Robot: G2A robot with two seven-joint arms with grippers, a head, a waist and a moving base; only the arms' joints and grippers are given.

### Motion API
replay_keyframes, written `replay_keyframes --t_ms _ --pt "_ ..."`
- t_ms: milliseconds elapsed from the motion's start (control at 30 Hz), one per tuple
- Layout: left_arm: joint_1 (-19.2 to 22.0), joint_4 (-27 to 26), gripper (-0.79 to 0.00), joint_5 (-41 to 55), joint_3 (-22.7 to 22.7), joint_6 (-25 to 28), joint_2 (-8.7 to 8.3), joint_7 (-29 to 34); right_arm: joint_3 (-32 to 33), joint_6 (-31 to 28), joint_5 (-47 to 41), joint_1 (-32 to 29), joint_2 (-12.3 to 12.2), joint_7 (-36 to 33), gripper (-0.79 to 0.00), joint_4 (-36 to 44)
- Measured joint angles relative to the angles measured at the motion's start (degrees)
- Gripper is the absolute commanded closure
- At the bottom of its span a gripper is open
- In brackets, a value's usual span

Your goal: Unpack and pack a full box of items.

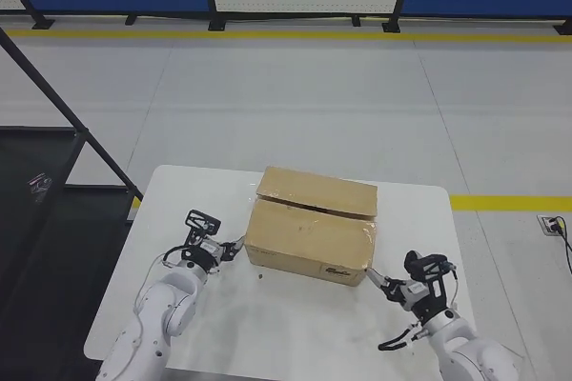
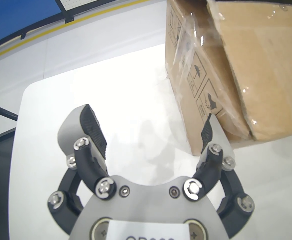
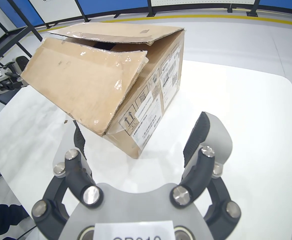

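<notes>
A brown cardboard box [image 1: 310, 224] stands in the middle of the white table [image 1: 267, 324]. Its two top flaps are loosely folded over, with a dark gap between them and torn clear tape along the edges; the contents are hidden. My left gripper [image 1: 231, 250] is open beside the box's left end, low over the table, one fingertip [image 2: 207, 131] close to the box's [image 2: 248, 63] bottom corner. My right gripper [image 1: 377, 279] is open at the box's front right corner. In the right wrist view the box [image 3: 86, 83] lies just beyond the right gripper [image 3: 138, 136], its near flap drooping toward the fingers.
A black metal frame [image 1: 38, 181] stands left of the table. A small brown scrap [image 1: 259, 277] lies on the table in front of the box. Bare table surface spreads in front of the box and to its left. The left arm's gripper [image 3: 6, 76] shows beyond the box.
</notes>
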State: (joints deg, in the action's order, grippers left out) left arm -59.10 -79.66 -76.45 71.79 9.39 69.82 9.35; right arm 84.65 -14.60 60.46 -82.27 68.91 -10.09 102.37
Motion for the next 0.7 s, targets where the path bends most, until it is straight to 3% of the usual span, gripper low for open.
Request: replay_keyframes --t_ms 367,700 --pt "-1.61 -1.78 -0.785 -1.59 -1.02 1.68 0.11 -1.17 0.52 -6.57 -2.01 0.13 -0.37 0.96 -0.785 -0.28" --pt "-3.91 -4.18 -0.785 -3.09 -0.97 3.26 -0.04 -2.32 0.99 -9.07 -3.14 -0.07 -0.62 1.76 -0.785 0.02"
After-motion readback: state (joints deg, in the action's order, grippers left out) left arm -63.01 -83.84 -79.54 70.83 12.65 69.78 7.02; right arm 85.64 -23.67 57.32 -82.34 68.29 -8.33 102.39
